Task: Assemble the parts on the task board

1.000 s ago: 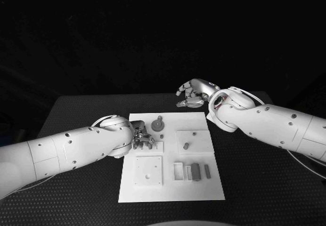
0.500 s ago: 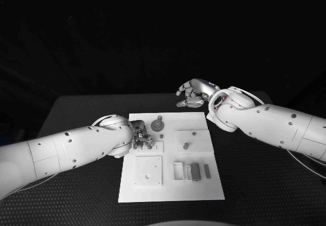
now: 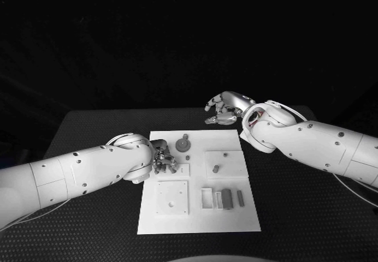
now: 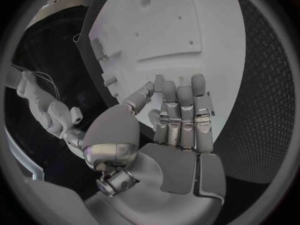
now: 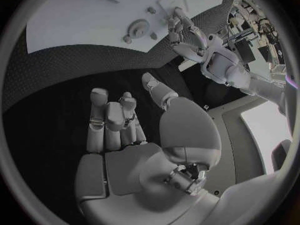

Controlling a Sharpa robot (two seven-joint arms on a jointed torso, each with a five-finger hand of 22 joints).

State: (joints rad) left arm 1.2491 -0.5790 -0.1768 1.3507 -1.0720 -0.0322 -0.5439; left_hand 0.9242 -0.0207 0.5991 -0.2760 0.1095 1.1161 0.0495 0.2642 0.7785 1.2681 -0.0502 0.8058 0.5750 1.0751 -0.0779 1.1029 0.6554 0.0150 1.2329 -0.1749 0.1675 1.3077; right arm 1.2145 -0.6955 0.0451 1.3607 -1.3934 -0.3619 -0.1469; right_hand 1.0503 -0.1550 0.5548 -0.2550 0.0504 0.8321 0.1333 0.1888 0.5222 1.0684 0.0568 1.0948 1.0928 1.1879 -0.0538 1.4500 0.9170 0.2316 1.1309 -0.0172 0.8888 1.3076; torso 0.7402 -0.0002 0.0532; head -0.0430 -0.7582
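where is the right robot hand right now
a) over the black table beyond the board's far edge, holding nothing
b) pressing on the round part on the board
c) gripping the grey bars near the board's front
a: the right robot hand hangs past the task board's far edge over the table, fingers apart and empty in the right wrist view.

You had the board (image 3: pixel 200 218) in the middle of the table (image 3: pixel 87 218). The left hand (image 3: pixel 165 159) sat over the board's left edge, just left of the round part (image 3: pixel 183 144) near its far edge. The right hand (image 3: pixel 224 108) hung beyond the board's far right corner, above the table. A row of upright parts (image 3: pixel 226 198) stood at the near right, a plate (image 3: pixel 172 197) left of them.
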